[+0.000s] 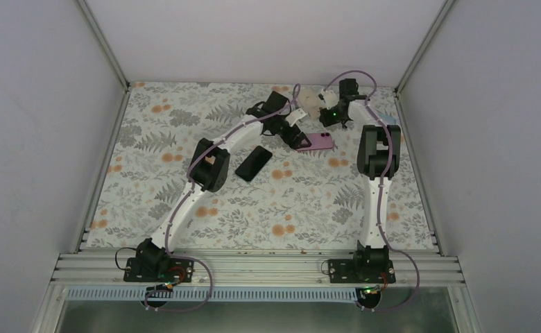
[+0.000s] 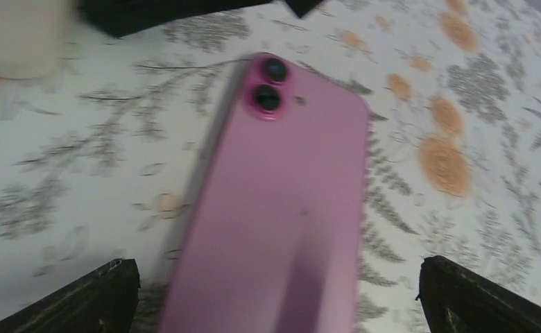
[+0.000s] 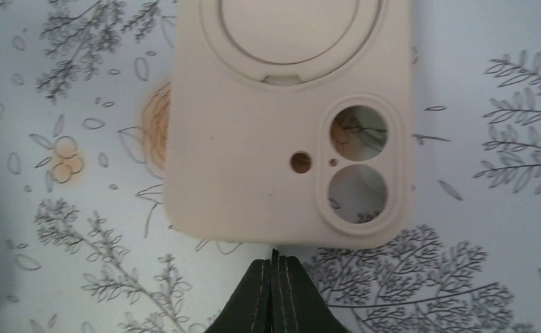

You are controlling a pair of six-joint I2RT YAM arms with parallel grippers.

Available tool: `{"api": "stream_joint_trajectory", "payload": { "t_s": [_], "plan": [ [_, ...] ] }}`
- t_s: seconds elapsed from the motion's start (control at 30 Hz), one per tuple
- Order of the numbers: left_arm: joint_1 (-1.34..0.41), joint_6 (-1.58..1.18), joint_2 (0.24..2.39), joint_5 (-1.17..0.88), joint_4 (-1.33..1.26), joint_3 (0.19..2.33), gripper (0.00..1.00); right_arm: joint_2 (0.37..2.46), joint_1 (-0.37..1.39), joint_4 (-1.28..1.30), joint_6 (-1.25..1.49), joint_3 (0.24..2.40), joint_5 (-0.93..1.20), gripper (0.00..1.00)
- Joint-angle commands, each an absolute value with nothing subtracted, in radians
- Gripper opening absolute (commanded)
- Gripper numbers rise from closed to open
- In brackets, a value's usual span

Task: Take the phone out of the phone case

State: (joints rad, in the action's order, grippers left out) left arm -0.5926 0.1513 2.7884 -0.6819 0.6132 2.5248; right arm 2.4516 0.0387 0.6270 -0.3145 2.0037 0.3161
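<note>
The pink phone (image 1: 316, 141) lies bare on the floral table, back up, its two camera lenses showing in the left wrist view (image 2: 281, 208). My left gripper (image 1: 297, 134) hovers over its near end, open, one finger (image 2: 87, 298) on each side of the phone and neither touching it. The cream phone case (image 1: 311, 103) lies apart at the back of the table. It is empty: the tablecloth shows through its camera holes (image 3: 288, 132). My right gripper (image 3: 275, 262) is shut, its tips right at the case's near edge with nothing seen between them.
A flat black phone-shaped slab (image 1: 253, 163) lies left of the pink phone, next to the left arm's elbow. White walls with metal posts close the table in at the back and on both sides.
</note>
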Motion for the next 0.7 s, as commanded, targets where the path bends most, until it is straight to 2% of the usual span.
{"api": "stream_joint_trajectory", "payload": {
  "t_s": [0.0, 0.13, 0.37, 0.5, 0.67],
  "plan": [
    [-0.653, 0.216, 2.842, -0.78, 0.872, 2.449, 1.0, 2.5, 0.051, 0.787, -0.348, 1.976, 0.382, 0.04],
    [-0.694, 0.312, 2.841, -0.801, 0.971, 2.454, 1.0, 2.438, 0.052, 0.742, -0.358, 1.873, 0.374, 0.04],
    [-0.732, 0.526, 2.819, -0.889, 1.213, 2.421, 1.0, 2.391, 0.05, 0.801, -0.373, 1.868, 0.375, 0.04],
    [-0.733, 0.532, 2.773, -0.9, 1.179, 2.333, 1.0, 2.334, 0.033, 0.758, -0.356, 1.819, 0.364, 0.04],
    [-0.721, 0.529, 2.715, -0.861, 1.175, 2.365, 1.0, 2.239, -0.005, 0.702, -0.347, 1.77, 0.409, 0.04]
  ]
}}
